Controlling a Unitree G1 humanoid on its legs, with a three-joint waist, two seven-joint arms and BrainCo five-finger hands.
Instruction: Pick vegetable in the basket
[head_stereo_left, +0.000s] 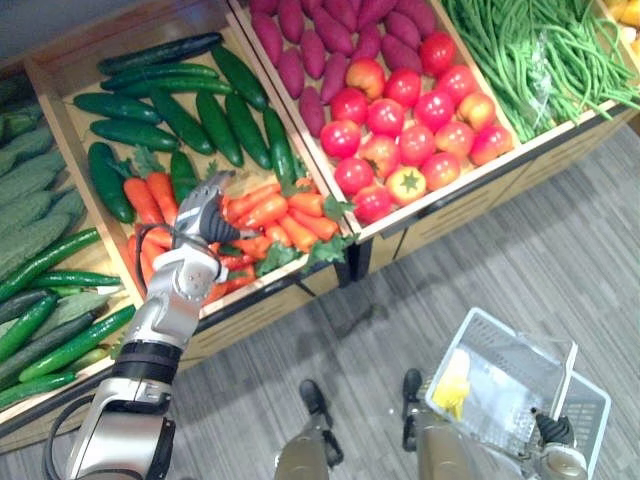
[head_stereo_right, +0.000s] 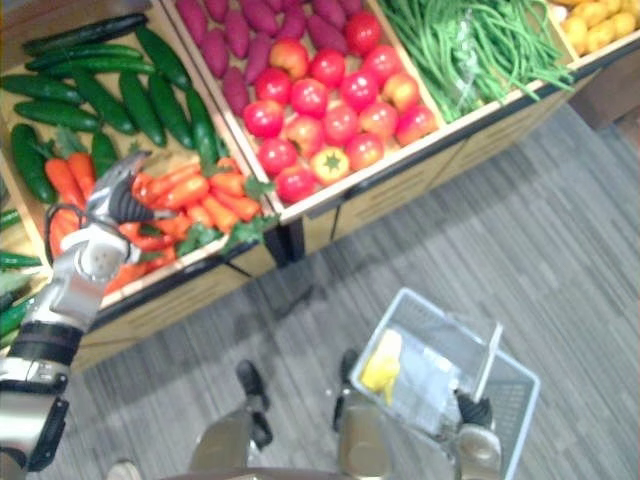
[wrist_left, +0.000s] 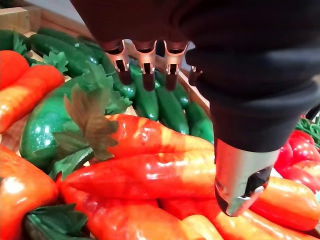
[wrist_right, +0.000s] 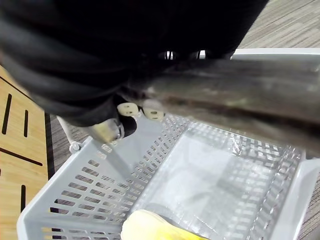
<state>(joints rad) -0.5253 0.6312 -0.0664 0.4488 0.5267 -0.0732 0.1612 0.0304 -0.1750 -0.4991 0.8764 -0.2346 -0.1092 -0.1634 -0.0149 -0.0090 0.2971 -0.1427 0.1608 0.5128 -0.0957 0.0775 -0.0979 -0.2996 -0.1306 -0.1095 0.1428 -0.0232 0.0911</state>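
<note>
My left hand (head_stereo_left: 205, 215) hovers over the heap of orange carrots (head_stereo_left: 268, 212) in the wooden bin. Its fingers (wrist_left: 145, 65) are straight, and the thumb (wrist_left: 240, 185) hangs just above a carrot (wrist_left: 150, 175); nothing is held. At the lower right, my right hand (head_stereo_left: 553, 432) is curled round the bar handle (wrist_right: 240, 95) of a pale grey plastic basket (head_stereo_left: 520, 338), which hangs over the floor. A yellow vegetable (head_stereo_left: 452, 385) lies in the basket on a clear liner.
Dark green cucumbers (head_stereo_left: 180, 110) lie behind the carrots, with more in the bin to the left. The neighbouring bin holds purple sweet potatoes (head_stereo_left: 320, 40) and red tomatoes (head_stereo_left: 410, 130). Green beans (head_stereo_left: 540, 50) lie further right. Grey floor runs in front of the stand.
</note>
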